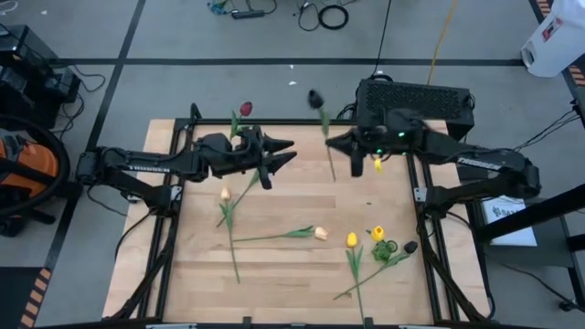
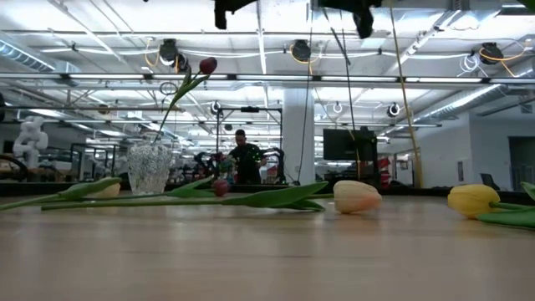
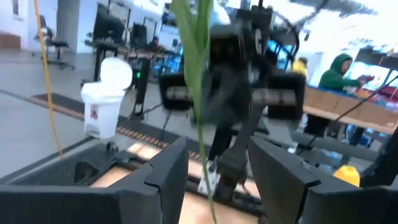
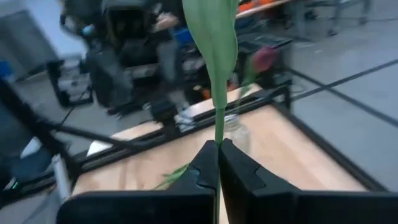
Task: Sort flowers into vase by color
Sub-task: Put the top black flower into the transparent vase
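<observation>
Altogether two yellow tulips (image 1: 352, 239), one vase (image 2: 149, 169)

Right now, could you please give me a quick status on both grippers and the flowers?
Right gripper shut on dark tulip's stem, lifted. Left gripper open near that stem. Red tulip in vase. Nothing blocking.

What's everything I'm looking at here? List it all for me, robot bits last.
table: one, light wood, centre
vase: one, clear glass, far left part of the table
dark red tulips: two, one standing in the vase, one lying on the table
near-black tulips: two, one held off the table by its stem, one lying near right
cream-peach tulips: two, lying mid-table
yellow tulips: two, lying near right
white jug: one, on the floor, far right
people: more than one, one in dark clothes, one in green, in the room
left pincer: open, beside the vase
right pincer: shut on one near-black tulip's stem
</observation>
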Robot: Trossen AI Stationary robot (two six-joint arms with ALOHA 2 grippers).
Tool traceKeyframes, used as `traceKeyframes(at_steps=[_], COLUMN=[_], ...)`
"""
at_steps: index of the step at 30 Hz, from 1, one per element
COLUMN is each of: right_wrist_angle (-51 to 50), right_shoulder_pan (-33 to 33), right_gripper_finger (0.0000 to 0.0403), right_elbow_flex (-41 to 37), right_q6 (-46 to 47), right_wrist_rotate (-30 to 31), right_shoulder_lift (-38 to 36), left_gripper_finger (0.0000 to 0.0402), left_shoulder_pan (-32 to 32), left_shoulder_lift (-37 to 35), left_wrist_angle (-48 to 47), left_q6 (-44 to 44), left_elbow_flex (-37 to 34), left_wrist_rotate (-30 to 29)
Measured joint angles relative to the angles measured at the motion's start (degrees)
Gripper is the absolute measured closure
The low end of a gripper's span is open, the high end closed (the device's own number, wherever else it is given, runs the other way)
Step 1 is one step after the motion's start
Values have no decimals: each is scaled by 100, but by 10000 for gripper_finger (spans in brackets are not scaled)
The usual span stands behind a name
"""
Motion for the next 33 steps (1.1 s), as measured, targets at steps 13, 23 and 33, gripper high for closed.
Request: traceKeyframes(at_steps=[13,23,33], right_wrist_angle=[1560,1877,1880], right_shoulder_pan=[280,280,280], right_gripper_finger=[402,402,402], right_elbow_flex=[-2,-2,0], right_q6=[138,138,72], right_wrist_rotate=[-489,-792,-787], right_shoulder_lift=[939,1191,1186], left_gripper_finger=[226,226,226], left_shoulder_pan=[37,37,34], left_shoulder_lift=[187,251,519], left_wrist_angle=[160,112,306], left_q6=[4,-2,-193], left_elbow_flex=[0,0,-4], left_wrist_rotate=[-2,18,164])
